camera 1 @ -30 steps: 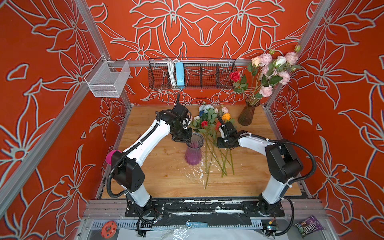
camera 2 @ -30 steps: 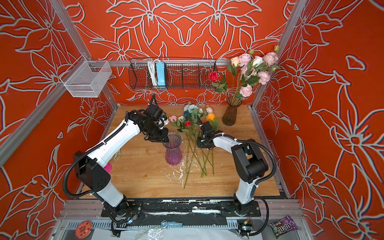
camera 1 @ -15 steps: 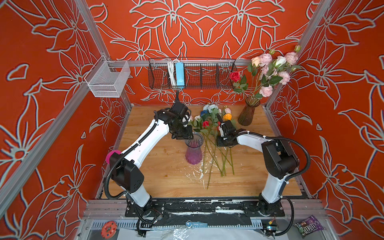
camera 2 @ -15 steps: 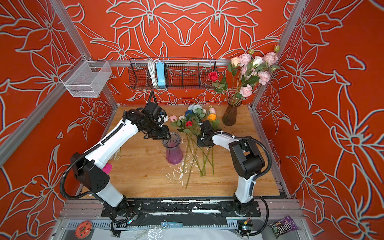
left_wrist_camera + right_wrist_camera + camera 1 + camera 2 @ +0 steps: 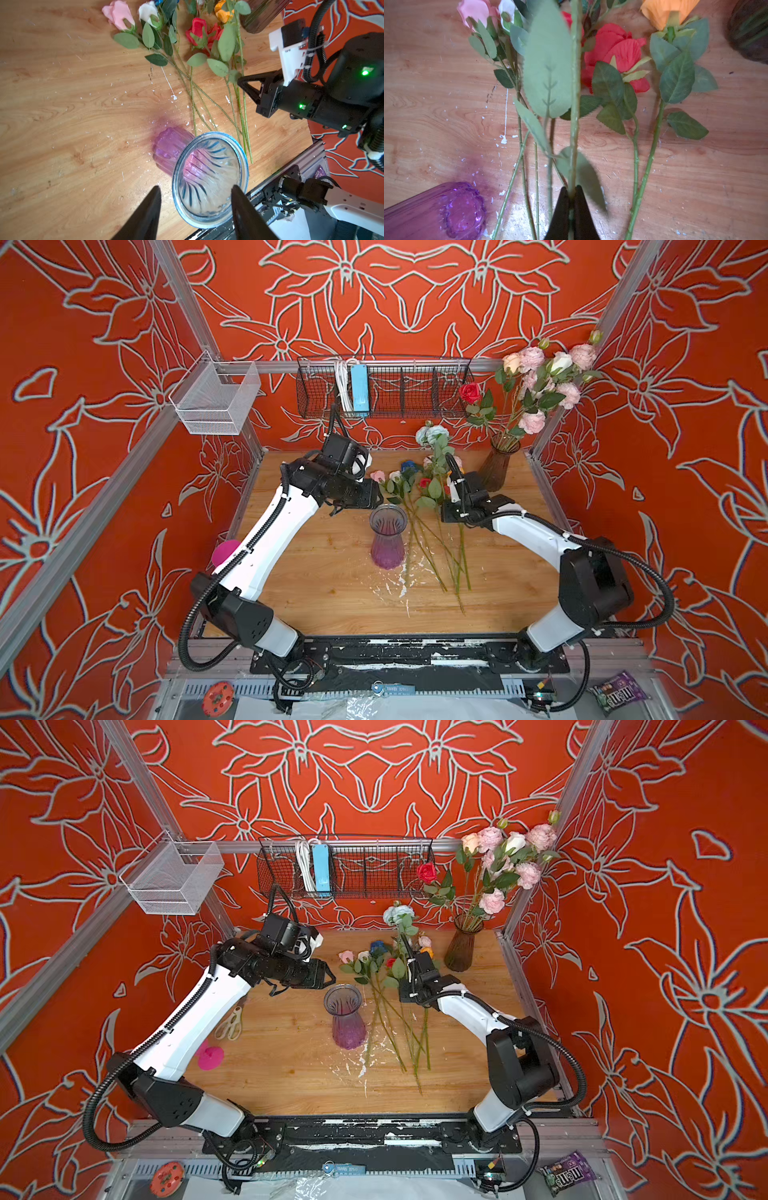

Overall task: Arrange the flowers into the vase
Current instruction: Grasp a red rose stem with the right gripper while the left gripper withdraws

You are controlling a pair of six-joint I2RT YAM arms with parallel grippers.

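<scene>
Purple vase sits on the worktop, loose flowers lying beside it. The right end effector is clamped on one stem, the left end effector hangs spread open by the vase rim. Behind, a brown vase holds more.

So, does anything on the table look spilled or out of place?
Yes. White flecks and a thin white streak lie scattered on the wooden table beside the purple vase, under the flower stems, like chipped paint.

Matt, scuffed wood-grain table, flecked white. Glossy ribbed glass vase, clear rim, purple-tinted base. Cloth-like petals and leaves on flowers, smooth plastic-looking stems. Black metal wire-mesh basket. Blurred brown vase, probably glass.
</scene>
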